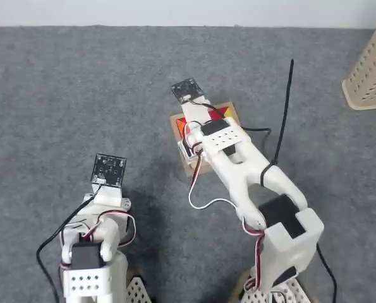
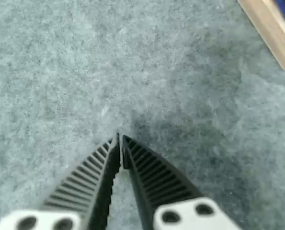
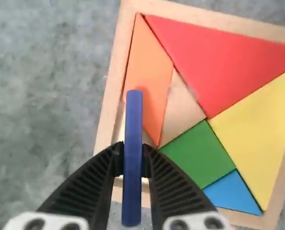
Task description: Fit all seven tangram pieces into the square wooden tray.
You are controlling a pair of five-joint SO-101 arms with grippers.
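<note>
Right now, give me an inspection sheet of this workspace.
Surface: grey carpet.
Job's things: tray holds orange, red, yellow, green and light blue pieces, with a bare triangular gap.
Clutter: nothing seen.
Grippers: right gripper shut on dark blue piece, edge-on over the tray; left gripper shut, empty, over carpet.
Cables: black cable beside the tray; wires on the arms.
Surroundings: perforated basket, pale wall.

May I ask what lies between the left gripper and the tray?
Only bare grey carpet separates the left gripper from the tray, per the left wrist view.
</note>
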